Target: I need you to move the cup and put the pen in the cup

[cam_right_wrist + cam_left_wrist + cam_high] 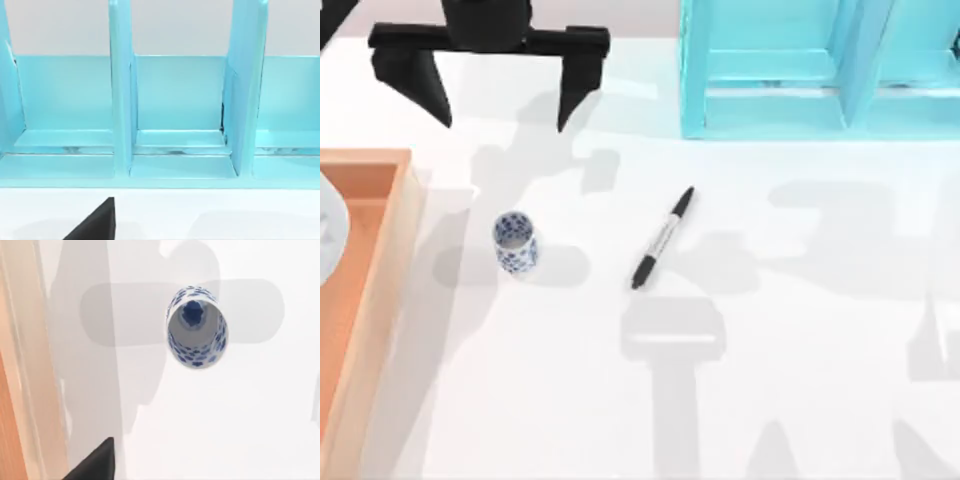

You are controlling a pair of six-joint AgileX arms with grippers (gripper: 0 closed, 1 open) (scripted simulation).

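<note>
Overhead, left gripper (502,108) wide open, empty.

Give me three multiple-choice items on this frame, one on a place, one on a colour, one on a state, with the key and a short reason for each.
1. Where does the pen lie relative to the cup in the top view?
A. To the cup's right, apart from it
B. Inside the cup
C. To the cup's left, touching it

2. What colour is the compartment rack at the table's far edge?
A. Red
B. Light blue
C. Black

3. How does the left gripper stand?
A. Shut on the pen
B. Shut on the cup
C. Open, holding nothing

Key: 1 A, bare table separates pen and cup. 2 B, the rack is light blue in the top and right wrist views. 3 C, its two fingers are spread wide beyond the cup, with nothing between them.
</note>
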